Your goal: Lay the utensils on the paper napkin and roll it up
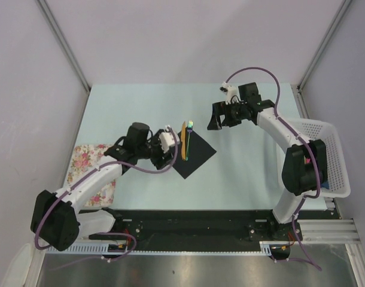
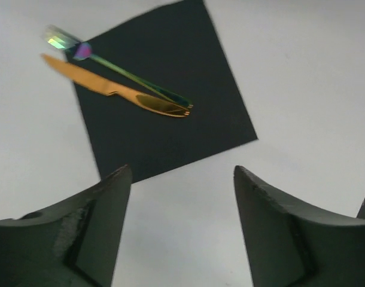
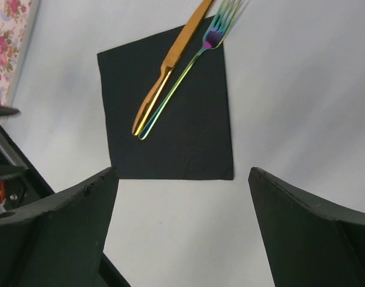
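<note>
The black paper napkin [image 1: 192, 154] lies flat on the pale table, turned like a diamond. An orange knife [image 1: 183, 142] and an iridescent fork [image 1: 188, 139] lie side by side along its middle, their heads past its upper corner. Both show on the napkin [image 2: 164, 89] in the left wrist view, knife [image 2: 110, 91] and fork [image 2: 128, 75], and on the napkin [image 3: 170, 113] in the right wrist view, knife [image 3: 170, 66] and fork [image 3: 188, 66]. My left gripper [image 1: 169, 147] is open and empty, just left of the napkin. My right gripper [image 1: 217, 121] is open and empty, above and right of it.
A floral pink-and-cream cloth [image 1: 93, 161] lies at the table's left edge, under the left arm. A white mesh basket [image 1: 326, 155] stands at the right edge beside the right arm. A black rail runs along the near edge.
</note>
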Controlling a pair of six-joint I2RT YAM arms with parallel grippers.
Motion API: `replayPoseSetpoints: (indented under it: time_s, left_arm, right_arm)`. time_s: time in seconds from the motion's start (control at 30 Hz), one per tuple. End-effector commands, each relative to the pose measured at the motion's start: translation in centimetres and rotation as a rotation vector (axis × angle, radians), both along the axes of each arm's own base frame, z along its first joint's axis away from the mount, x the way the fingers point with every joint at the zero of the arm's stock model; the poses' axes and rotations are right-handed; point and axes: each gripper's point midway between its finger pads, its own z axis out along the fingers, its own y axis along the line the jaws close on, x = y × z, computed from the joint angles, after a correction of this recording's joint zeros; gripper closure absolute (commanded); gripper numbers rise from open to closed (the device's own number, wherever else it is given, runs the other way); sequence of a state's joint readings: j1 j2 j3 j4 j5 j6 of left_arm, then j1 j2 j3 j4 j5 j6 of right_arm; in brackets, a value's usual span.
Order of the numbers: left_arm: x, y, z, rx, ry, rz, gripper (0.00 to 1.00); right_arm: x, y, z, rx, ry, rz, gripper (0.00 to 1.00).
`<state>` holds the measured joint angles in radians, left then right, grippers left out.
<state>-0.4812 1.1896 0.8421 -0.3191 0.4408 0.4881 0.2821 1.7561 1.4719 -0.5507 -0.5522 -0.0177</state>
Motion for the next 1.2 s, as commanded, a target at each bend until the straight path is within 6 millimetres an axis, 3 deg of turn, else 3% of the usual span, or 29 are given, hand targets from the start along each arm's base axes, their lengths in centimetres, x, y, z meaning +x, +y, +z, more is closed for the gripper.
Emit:
replayPoseSetpoints:
  time_s: [0.0, 0.13, 0.17, 0.2, 0.23, 0.3, 0.33, 0.37, 0.4, 0.43, 0.5, 0.53, 0.6, 0.73, 1.17]
  left_arm:
    - [-2.6, -2.6, -2.5, 0.076, -0.113, -0.263, 0.32]
    - [-1.5, -2.9, -5.4, 0.120, -0.093, -0.242, 0.44]
    - [-0.1, -2.8, -5.2, 0.131, -0.118, -0.185, 0.49]
    - [0.6, -2.6, -5.3, 0.115, -0.067, -0.105, 0.52]
    - [2.6, -2.5, -4.0, 0.086, -0.052, -0.041, 0.54]
    - [3.7, -2.2, -5.6, 0.062, 0.159, 0.093, 0.63]
    - [6.4, -2.5, -3.2, 0.024, 0.159, 0.171, 0.65]
    - [6.8, -1.8, -5.7, 0.077, 0.268, 0.251, 0.65]
    - [7.9, -1.4, -5.8, 0.079, 0.314, 0.373, 0.65]
    - [9.9, -1.9, -4.1, 0.055, 0.302, 0.426, 0.65]
    - [11.1, -1.6, -5.6, 0.074, 0.374, 0.555, 0.60]
    - [12.2, -2.0, -4.8, 0.043, 0.373, 0.602, 0.59]
    - [13.1, -2.1, -5.9, 0.041, 0.407, 0.672, 0.57]
    - [16.1, -1.5, -6.1, 0.040, 0.399, 0.770, 0.58]
    - [17.3, -2.2, -9.7, 0.021, 0.528, 0.789, 0.76]
  right_arm:
    - [-0.8, 2.4, 0.2, 0.081, 0.015, 0.016, 0.07]
    - [-1.8, 3.3, -1.6, 0.082, 0.061, 0.037, 0.16]
    - [-1.7, 3.5, -2.0, 0.082, 0.071, 0.035, 0.20]
    - [-1.5, 3.6, -2.9, 0.077, 0.092, 0.029, 0.33]
    - [-1.0, 3.5, -3.4, 0.069, 0.104, 0.004, 0.41]
    - [-0.2, 3.7, -4.3, 0.048, 0.116, -0.023, 0.60]
    - [0.1, 3.7, -4.6, 0.031, 0.110, -0.033, 0.64]
    - [0.4, 3.8, -4.8, 0.017, 0.100, -0.039, 0.69]
    - [0.8, 3.9, -5.4, 0.004, 0.103, -0.047, 0.74]
    - [0.9, 4.1, -5.8, -0.011, 0.100, -0.054, 0.75]
    - [1.4, 4.4, -6.0, -0.015, 0.111, -0.081, 0.79]
    - [1.6, 4.4, -6.7, -0.026, 0.122, -0.091, 0.81]
    - [1.6, 4.5, -7.1, -0.027, 0.137, -0.100, 0.83]
    - [1.7, 4.6, -8.3, -0.049, 0.156, -0.109, 0.86]
    - [1.9, 4.3, -10.5, -0.103, 0.174, -0.113, 0.86]
